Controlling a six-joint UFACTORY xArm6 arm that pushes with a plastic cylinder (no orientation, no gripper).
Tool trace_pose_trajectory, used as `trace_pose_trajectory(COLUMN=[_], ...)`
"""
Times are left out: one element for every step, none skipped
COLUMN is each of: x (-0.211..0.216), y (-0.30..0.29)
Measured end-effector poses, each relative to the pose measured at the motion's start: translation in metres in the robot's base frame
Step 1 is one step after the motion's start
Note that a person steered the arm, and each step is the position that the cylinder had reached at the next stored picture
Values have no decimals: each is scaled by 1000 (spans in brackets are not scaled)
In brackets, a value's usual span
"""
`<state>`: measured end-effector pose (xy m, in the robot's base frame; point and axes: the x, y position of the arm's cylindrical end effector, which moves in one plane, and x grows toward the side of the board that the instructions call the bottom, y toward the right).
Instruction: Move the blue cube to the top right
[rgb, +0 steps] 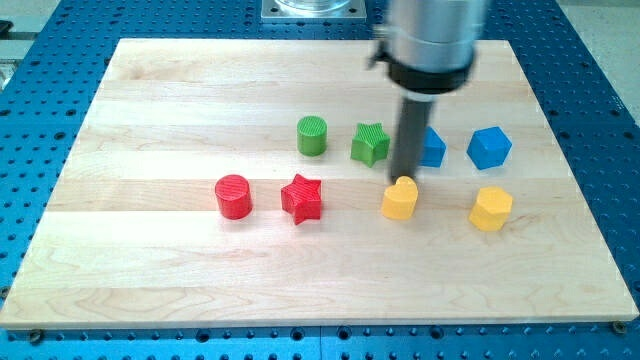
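The blue triangle (433, 148) lies right of the board's middle, partly hidden behind my rod. My tip (406, 180) stands just left of the triangle and right above the yellow heart (400, 199), between the triangle and the green star (370, 144). Whether the rod touches the triangle cannot be told. A second blue block, the cube (489, 147), lies to the triangle's right.
A green cylinder (312, 135) lies left of the green star. A red cylinder (233, 196) and a red star (302, 198) lie at the view's left of centre. A yellow hexagon (490, 209) lies below the blue cube. The wooden board (150, 120) sits on a blue perforated table.
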<state>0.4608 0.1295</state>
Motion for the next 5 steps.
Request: trace_pose_trajectory(x=[2,-5,-30,-68,-114], y=[48,74,85,85,85])
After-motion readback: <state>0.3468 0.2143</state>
